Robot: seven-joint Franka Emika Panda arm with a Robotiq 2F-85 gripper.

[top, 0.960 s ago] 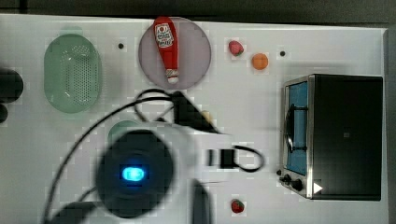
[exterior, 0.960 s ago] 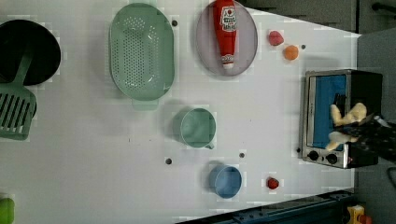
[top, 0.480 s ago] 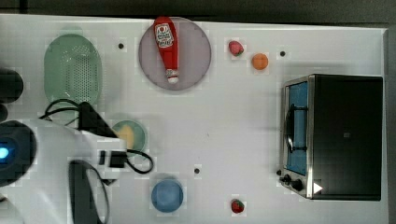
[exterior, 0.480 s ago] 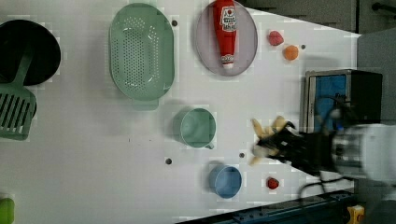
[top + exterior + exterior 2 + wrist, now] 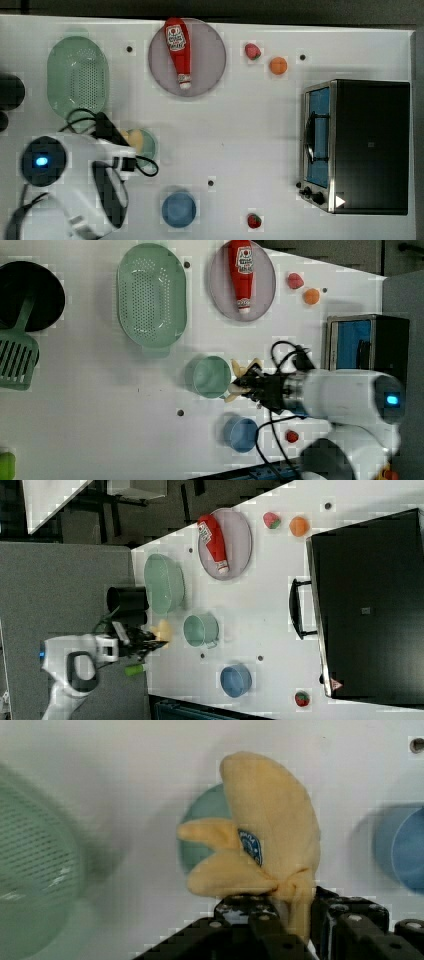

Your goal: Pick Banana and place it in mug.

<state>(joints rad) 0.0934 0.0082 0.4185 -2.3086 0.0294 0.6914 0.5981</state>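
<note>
Wrist view: your pincer (image 5: 292, 920) grips a soft, plush, peeled-looking banana (image 5: 270, 840) above the round, smooth teal mug (image 5: 207, 827).

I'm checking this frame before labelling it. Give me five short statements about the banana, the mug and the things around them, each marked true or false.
1. The hand is shut on the banana. True.
2. The banana lies inside the mug. False: it is in the hand, up in the air.
3. The ketchup bottle lies on the grey plate. True.
4. The blue cup holds a strawberry. False: it looks empty.
5. The strainer holds the orange. False: the orange sits on the table.
</note>
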